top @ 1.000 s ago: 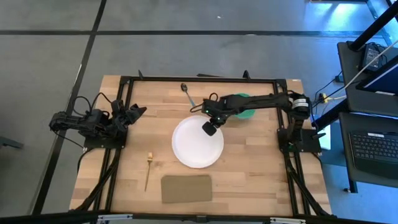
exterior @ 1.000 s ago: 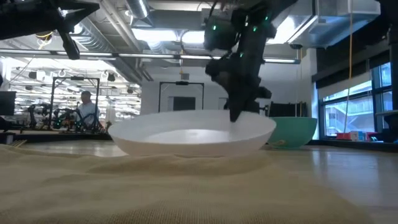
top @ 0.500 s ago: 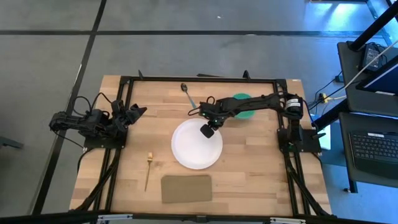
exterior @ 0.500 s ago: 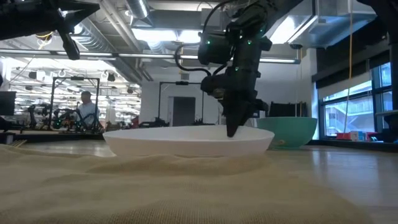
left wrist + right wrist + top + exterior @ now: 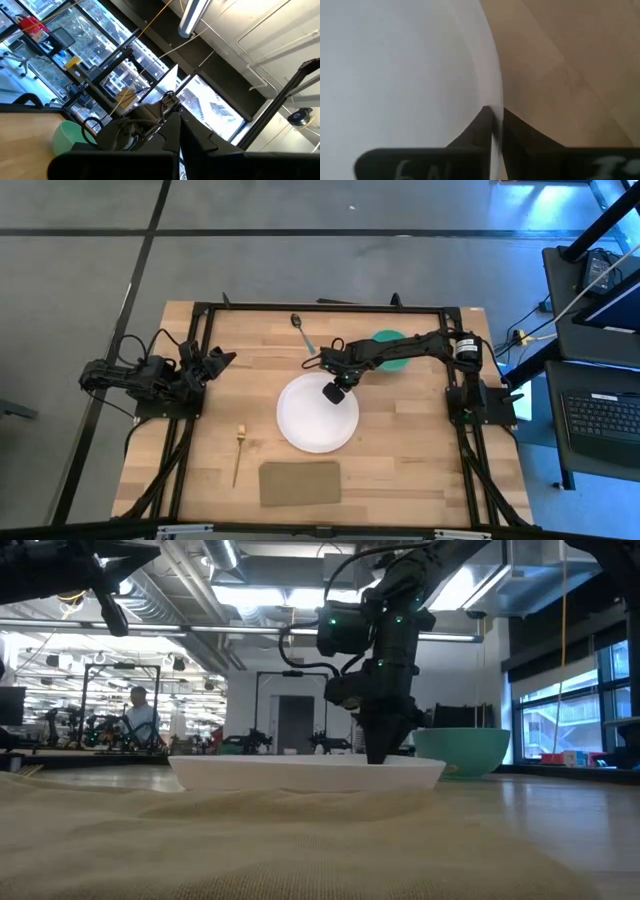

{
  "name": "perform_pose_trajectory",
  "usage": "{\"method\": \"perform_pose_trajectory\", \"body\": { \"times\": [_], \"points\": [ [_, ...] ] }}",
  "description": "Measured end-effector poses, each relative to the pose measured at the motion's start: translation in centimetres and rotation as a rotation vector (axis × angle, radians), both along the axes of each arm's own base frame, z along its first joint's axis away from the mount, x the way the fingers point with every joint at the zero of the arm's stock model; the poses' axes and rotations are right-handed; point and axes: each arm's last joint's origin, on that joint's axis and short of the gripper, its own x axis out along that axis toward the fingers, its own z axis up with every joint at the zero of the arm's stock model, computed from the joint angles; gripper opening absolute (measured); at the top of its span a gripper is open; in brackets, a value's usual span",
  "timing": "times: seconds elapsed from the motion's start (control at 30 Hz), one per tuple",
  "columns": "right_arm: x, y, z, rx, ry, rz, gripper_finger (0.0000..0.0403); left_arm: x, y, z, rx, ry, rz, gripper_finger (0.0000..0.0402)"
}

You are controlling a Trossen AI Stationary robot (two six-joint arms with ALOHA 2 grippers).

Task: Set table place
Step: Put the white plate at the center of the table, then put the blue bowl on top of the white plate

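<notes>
Plate [image 5: 316, 414] lies flat near the middle of the table [image 5: 400, 460], its far rim pinched by the right claw [image 5: 334, 391], probably to slide it toward the mat [image 5: 300, 483], while the left claw [image 5: 218, 360] waits pressed together at the left edge.

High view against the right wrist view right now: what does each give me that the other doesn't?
Only the high view shows the spoon, fork, teal bowl, tan mat and the waiting left gripper at the table's left edge. Only the right wrist view shows the fingers clamped on the plate's rim. Both show the plate and right gripper.
</notes>
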Motion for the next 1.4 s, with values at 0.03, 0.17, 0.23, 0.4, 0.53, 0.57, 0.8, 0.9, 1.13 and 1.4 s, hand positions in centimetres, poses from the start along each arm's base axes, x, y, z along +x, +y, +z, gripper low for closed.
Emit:
{"method": "perform_pose_trajectory", "body": {
  "times": [0.03,0.17,0.23,0.4,0.53,0.57,0.8,0.9,1.13,1.4],
  "points": [
    [0.0,0.1,0.0,0.021,-0.002,0.01,0.0036,0.0,0.0,0.0,0.0,0.0,0.0,0.0002],
    [-0.4,0.3,-0.7,0.061,0.008,0.046,0.0061,0.0,0.0,0.0,0.0,0.0,0.0,0.0009],
    [-0.6,0.3,-1.0,0.069,0.014,0.046,0.0073,0.0,0.0,0.0,0.0,0.0,0.0,0.0012],
    [-0.8,0.3,-1.1,0.072,0.015,0.046,0.0097,0.0,0.0,0.0,0.0,-0.001,0.0,0.0014],
    [-0.6,0.0,-0.4,0.085,0.042,0.039,0.0113,0.0,0.0,0.0,0.0,-0.001,0.0,0.0006],
    [-0.4,-0.1,0.1,0.085,0.038,0.049,0.0115,0.0,0.0,0.0,0.0,-0.001,0.0,0.0003],
    [0.7,-0.3,4.2,0.08,0.048,0.127,0.0124,0.0,0.0,0.0,-0.005,-0.003,-0.002,0.001],
    [0.8,-0.3,6.1,0.076,0.066,0.183,0.0124,0.0,0.0,0.0,-0.005,-0.003,-0.002,0.0014],
    [0.2,-0.6,9.3,-0.022,0.164,0.27,0.0124,0.0,0.0,0.0,-0.005,-0.003,-0.002,0.0009],
    [-1.1,-1.3,10.1,-0.061,0.3,0.302,0.0124,0.0,0.0,0.0,-0.002,-0.001,0.0,0.0007]
  ]
}}
